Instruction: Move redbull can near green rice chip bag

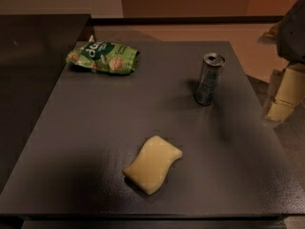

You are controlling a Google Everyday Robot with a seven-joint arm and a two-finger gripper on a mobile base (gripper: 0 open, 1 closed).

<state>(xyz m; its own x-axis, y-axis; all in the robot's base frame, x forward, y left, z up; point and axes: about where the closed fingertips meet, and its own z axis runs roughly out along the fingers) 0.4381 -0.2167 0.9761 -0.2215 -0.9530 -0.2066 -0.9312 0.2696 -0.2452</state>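
Hand (285, 95) right; bare tabletop (95, 142) between can (208, 79), bag (104, 58)

Pretty dim, warm lighting here, with soft shadows falling left of the redbull can (209, 78) and sponge (152, 164) on the dark table (95, 128), and the gripper (283, 99) glowing pale at the right edge.

Gripper (285, 97) partly beyond right edge

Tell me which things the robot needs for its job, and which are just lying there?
For the job:
- redbull can, upright, back right of the table
- green rice chip bag, lying at the back left
- gripper, off the table's right side, apart from the can

Just lying about:
- yellow sponge, front middle of the table
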